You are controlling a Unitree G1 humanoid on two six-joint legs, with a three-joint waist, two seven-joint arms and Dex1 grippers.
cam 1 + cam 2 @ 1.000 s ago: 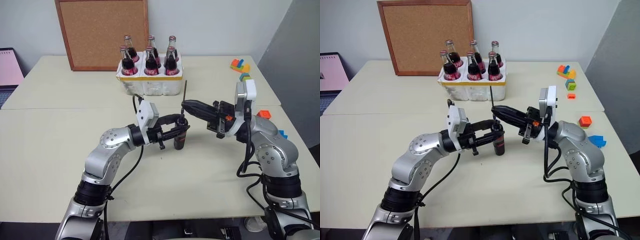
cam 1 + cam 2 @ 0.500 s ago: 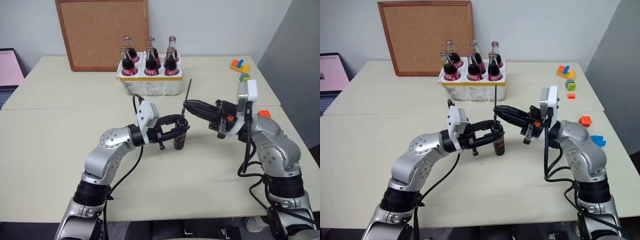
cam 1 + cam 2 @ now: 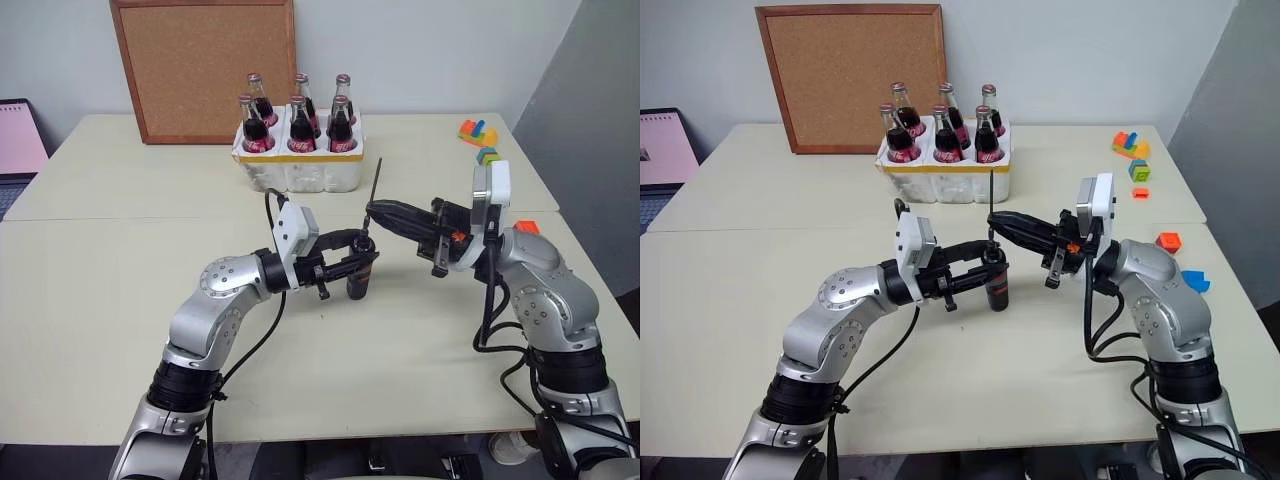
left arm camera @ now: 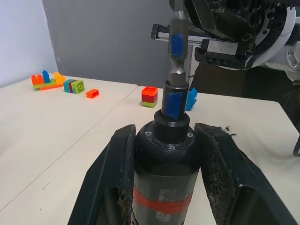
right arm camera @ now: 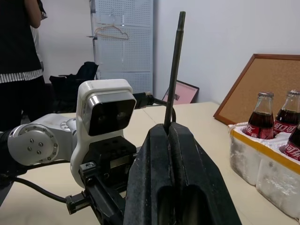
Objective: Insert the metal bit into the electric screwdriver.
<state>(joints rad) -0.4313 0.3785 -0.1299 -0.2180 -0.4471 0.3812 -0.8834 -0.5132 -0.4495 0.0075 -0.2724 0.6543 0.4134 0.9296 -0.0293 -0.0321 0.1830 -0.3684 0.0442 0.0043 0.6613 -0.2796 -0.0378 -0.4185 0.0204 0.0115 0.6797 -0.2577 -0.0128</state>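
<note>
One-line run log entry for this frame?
left end effector: shut on electric screwdriver | right end effector: shut on metal bit | bit end at chuck

Bottle labels (image 5: 258,125) perhaps Coca-Cola, illegible

Upright black screwdriver (image 3: 360,275) with a red band; thin dark bit (image 3: 374,187) stands near-vertical, lower end at the screwdriver's tip.

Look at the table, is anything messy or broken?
Nothing stands out. The bottles stand upright in their tray, the corkboard leans against the wall, and the toy blocks lie loose near the table's edge, unspilled.
</note>
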